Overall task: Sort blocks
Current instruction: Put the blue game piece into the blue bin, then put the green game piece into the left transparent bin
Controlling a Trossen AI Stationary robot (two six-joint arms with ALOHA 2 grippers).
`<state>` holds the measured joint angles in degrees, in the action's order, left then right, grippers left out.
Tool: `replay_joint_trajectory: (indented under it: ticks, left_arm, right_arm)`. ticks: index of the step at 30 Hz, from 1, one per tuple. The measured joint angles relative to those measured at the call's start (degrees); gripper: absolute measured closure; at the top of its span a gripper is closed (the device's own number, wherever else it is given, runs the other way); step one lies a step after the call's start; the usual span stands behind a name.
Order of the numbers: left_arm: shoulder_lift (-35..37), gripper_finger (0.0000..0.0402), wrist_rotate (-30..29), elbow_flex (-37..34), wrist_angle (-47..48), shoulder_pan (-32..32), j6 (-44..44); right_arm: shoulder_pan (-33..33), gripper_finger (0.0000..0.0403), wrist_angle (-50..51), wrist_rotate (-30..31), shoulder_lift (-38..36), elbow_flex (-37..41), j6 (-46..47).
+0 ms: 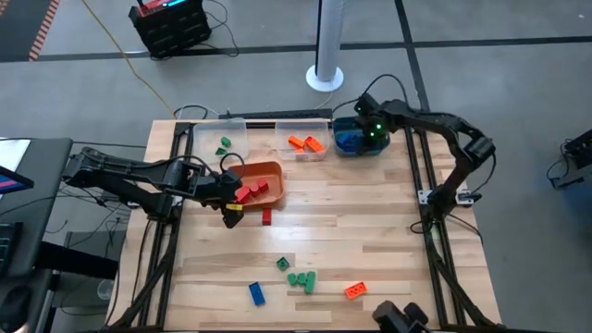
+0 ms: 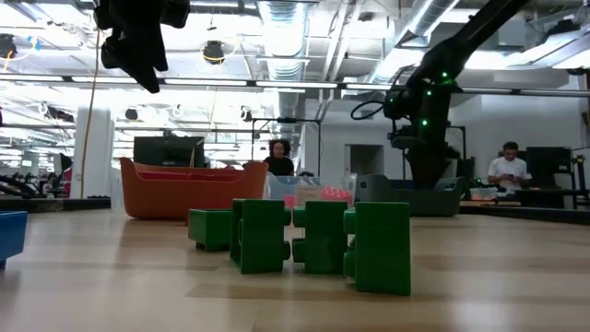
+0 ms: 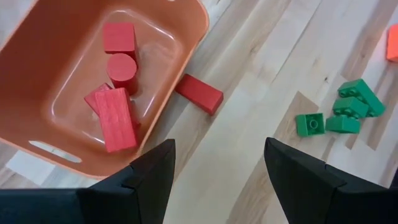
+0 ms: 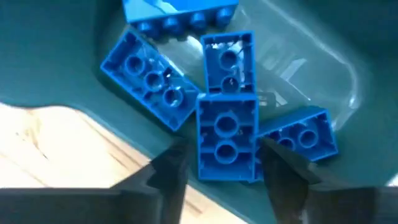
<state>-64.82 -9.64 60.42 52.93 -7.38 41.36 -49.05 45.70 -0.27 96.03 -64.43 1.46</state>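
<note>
My left gripper (image 3: 217,149) hangs open above the table just near of the orange bin (image 1: 270,169), which holds several red blocks (image 3: 115,118). One red block (image 3: 199,93) lies flat on the table beside that bin. My right gripper (image 4: 224,152) hovers over the teal bin (image 1: 344,146), open above a blue block (image 4: 227,140); more blue blocks (image 4: 149,81) lie in the bin below. Loose green blocks (image 1: 301,279), a blue block (image 1: 256,293) and an orange block (image 1: 354,289) rest on the table near its near edge. My right gripper has just let go of the blue block with its two fingers open, still above it and pointing down. The block lies in the teal bin, its round-marked face toward the wrist camera.
Two clear bins sit at the far edge: one (image 1: 219,139) holds two green blocks, the other (image 1: 305,141) holds orange blocks. Metal frame rails (image 1: 421,199) run along the table's left and right sides. Bare wood lies mid-table (image 1: 351,222). People show in the room beyond.
</note>
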Motion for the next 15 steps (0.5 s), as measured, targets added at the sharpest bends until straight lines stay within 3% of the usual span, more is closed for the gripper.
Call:
replay_joint_trajectory:
  ticks: [6,11,15]
  left_arm:
    - [0.0,0.0162,0.1,0.0,0.0,0.0,-3.4]
    - [0.0,0.0162,1.8,0.0,0.0,0.0,-8.3]
    - [0.0,0.0162,5.7,0.0,-1.4,-0.6,-17.1]
  right_arm:
    - [-0.3,0.0142,4.8,0.1,-1.9,-3.5,0.0]
    - [1.6,0.0138,9.6,0.2,-7.9,-7.6,4.4]
    - [8.5,0.0138,9.0,-0.7,-14.9,-7.8,12.9]
